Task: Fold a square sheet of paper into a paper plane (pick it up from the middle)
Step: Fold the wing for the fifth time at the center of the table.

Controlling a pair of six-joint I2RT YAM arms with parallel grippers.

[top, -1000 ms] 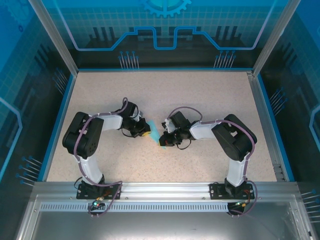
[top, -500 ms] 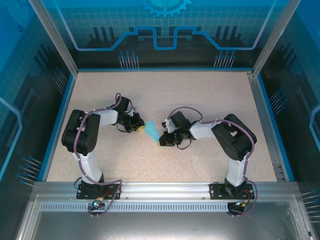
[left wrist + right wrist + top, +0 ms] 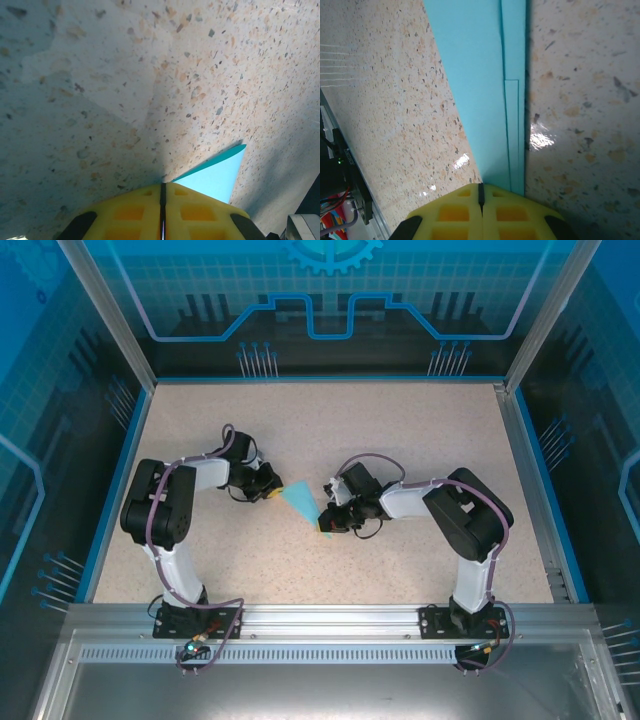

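The sheet of paper (image 3: 300,502) is light cyan and folded into a narrow pointed wedge. It lies flat on the speckled table between my two grippers. My left gripper (image 3: 270,492) sits at its wide left end. Its yellow fingertips (image 3: 162,186) are slightly open, and a paper corner (image 3: 217,175) pokes out beside the right finger. My right gripper (image 3: 327,527) is at the narrow lower end. It is shut, and the folded paper (image 3: 480,75) with its layered edges runs away from under its right finger.
The speckled tabletop (image 3: 400,430) has a blue rim (image 3: 120,480) and aluminium posts at the corners. Both arms bend inward toward the middle. Part of the right arm (image 3: 302,225) shows at the lower right of the left wrist view.
My left gripper has slid up and to the left off the paper, so more of the cyan wedge shows. The right arm and the paper's narrow end have not moved.
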